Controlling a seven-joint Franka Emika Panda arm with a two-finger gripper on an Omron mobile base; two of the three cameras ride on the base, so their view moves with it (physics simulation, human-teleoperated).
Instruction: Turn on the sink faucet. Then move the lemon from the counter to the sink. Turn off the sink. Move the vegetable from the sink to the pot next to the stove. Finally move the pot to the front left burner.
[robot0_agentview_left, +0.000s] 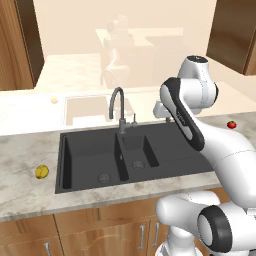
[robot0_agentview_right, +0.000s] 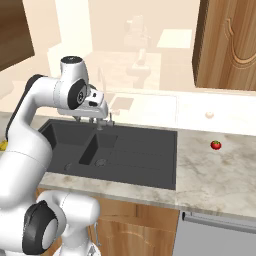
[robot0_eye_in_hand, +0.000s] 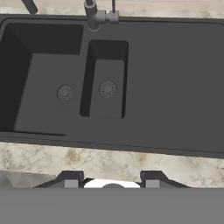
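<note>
While the gripper (robot0_eye_in_hand: 112, 180) hangs open over the sink (robot0_agentview_left: 165, 145), lemon (robot0_agentview_left: 42, 171) left, tomato (robot0_agentview_left: 231, 124) right.

Rendered kitchen: black sink (robot0_agentview_left: 75, 165), gooseneck faucet (robot0_agentview_left: 118, 107), marbled counter (robot0_agentview_left: 25, 155), wooden cabinets (robot0_agentview_left: 90, 232).

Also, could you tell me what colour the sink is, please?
Matte black; the sink shows best in the hand view.
</note>
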